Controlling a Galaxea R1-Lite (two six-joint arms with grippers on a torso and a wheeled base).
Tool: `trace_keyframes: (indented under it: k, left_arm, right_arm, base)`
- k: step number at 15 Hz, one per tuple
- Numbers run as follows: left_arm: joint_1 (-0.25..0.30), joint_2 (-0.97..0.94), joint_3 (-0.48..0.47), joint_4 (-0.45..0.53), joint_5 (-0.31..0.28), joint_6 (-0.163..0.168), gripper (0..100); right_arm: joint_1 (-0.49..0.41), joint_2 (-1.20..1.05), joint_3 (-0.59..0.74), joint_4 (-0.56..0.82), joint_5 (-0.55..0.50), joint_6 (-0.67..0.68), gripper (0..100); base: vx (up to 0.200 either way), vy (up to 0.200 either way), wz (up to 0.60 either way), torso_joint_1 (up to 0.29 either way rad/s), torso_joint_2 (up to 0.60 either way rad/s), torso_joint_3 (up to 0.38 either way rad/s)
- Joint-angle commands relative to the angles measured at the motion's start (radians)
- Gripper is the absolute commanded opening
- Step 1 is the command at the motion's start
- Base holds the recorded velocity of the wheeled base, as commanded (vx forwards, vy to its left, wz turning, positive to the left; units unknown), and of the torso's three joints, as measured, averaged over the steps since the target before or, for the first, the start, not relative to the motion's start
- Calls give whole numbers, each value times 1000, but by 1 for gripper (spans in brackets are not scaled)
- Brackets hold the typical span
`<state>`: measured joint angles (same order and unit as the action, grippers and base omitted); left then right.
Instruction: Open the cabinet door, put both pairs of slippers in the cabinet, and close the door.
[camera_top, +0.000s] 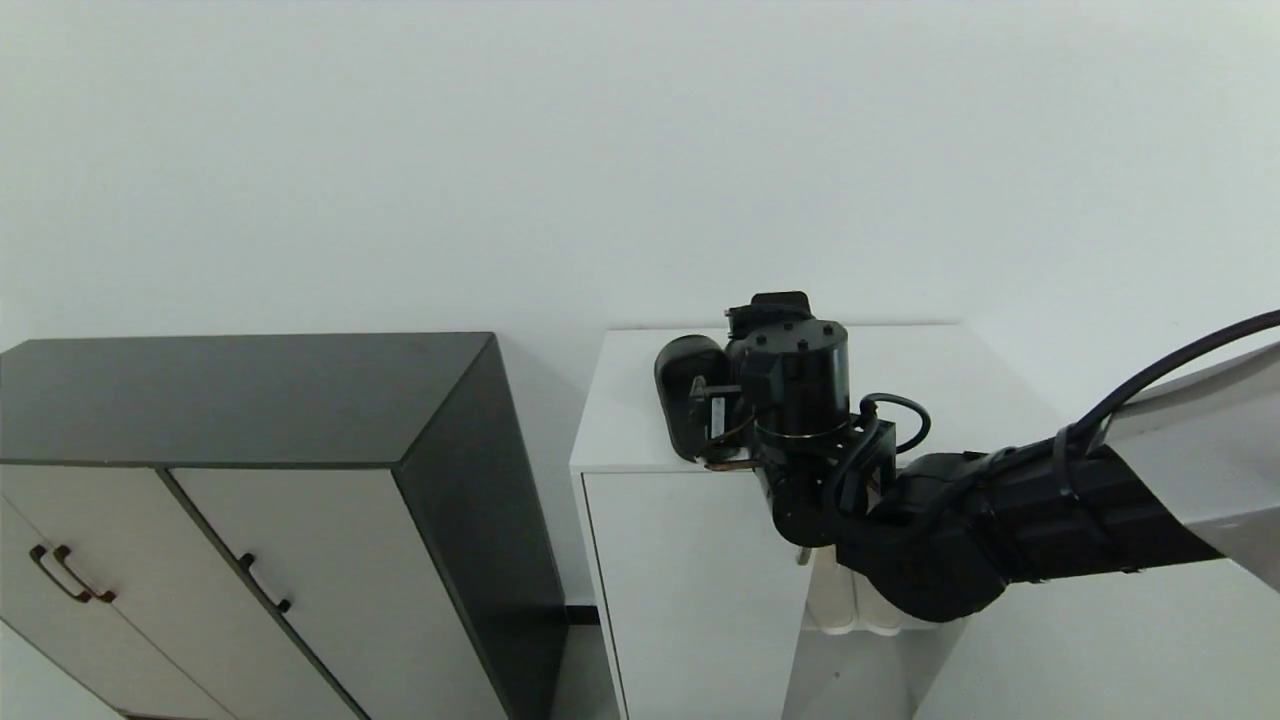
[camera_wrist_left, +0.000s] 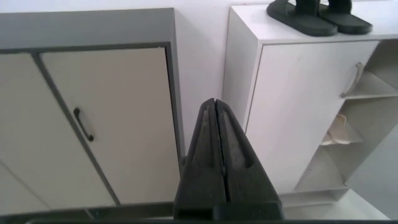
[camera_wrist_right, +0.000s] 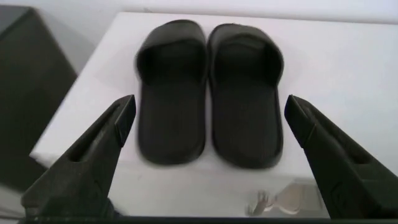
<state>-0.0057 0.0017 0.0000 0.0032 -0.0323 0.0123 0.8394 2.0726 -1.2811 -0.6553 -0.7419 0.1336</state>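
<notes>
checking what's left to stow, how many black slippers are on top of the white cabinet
2. One slipper and the second slipper lie side by side on the cabinet top, ahead of the open right pincer. None looks hidden.

Two cabinets stand in the head view: one dark-topped cabinet (camera_top: 250, 395) at the left, one white cabinet (camera_top: 690, 570) at centre. There are two black slippers (camera_wrist_right: 171, 99), a single pair, at the upper middle of the right wrist view. Three dark handles (camera_top: 265, 582) show on the dark-topped cabinet's doors, and one pale handle (camera_wrist_left: 354, 78) on the white cabinet's door. Inside the white cabinet lie pale slippers (camera_wrist_left: 339, 130), too hidden to count. Two end effectors: the left end effector (camera_wrist_left: 217, 155) and the right end effector (camera_wrist_right: 210, 109)
</notes>
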Motion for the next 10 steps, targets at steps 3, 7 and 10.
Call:
trace_keyframes:
  k: [3,7,10]
  left_arm:
    - [0,1,0,0,0,0,0]
    - [0,1,0,0,2,-6,0]
    - [0,1,0,0,2,-6,0]
  right_arm:
    - [-9,43,3,-1,4,4,100]
    - [-28,83,-3,-4,7,20,100]
    - [-36,95,-1,-3,13,26,100]
  base:
    - [200,0,0,4,1,1]
    - [150,0,0,2,2,-1]
    - [0,0,0,0,0,0]
